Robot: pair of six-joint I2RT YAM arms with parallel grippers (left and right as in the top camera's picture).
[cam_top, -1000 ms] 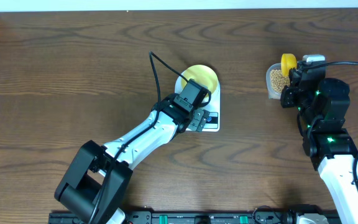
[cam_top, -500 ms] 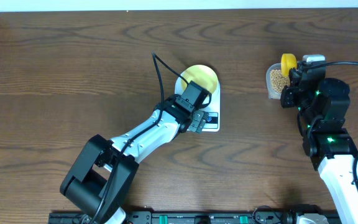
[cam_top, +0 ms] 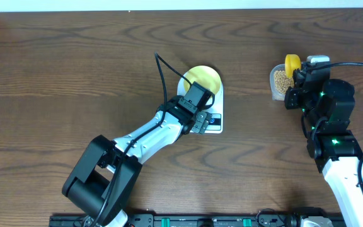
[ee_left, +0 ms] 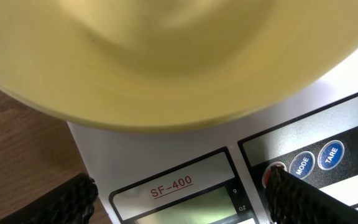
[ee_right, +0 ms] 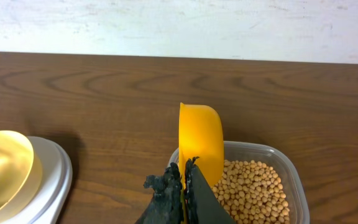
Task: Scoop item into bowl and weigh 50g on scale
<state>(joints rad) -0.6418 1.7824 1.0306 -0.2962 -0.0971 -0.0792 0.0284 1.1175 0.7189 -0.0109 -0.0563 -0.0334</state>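
While the right gripper [ee_right: 184, 183] is clenched on the yellow scoop [ee_right: 201, 143], held on edge over the clear tub [ee_right: 296, 186], the beans [ee_right: 253, 190] lie in that tub, covering its floor. The bowl [cam_top: 203, 79] sits on the far end of the scale [cam_top: 214, 123], inside bare yellow, rim overhanging the platform. The left gripper [ee_left: 179, 208] hangs released, jaws wide, over the scale's display end, one finger [ee_left: 297, 199] at the buttons. Scale & tub well apart w/ bare wood of the table [cam_top: 74, 63] btwn; more wood beyond both to the far edge.
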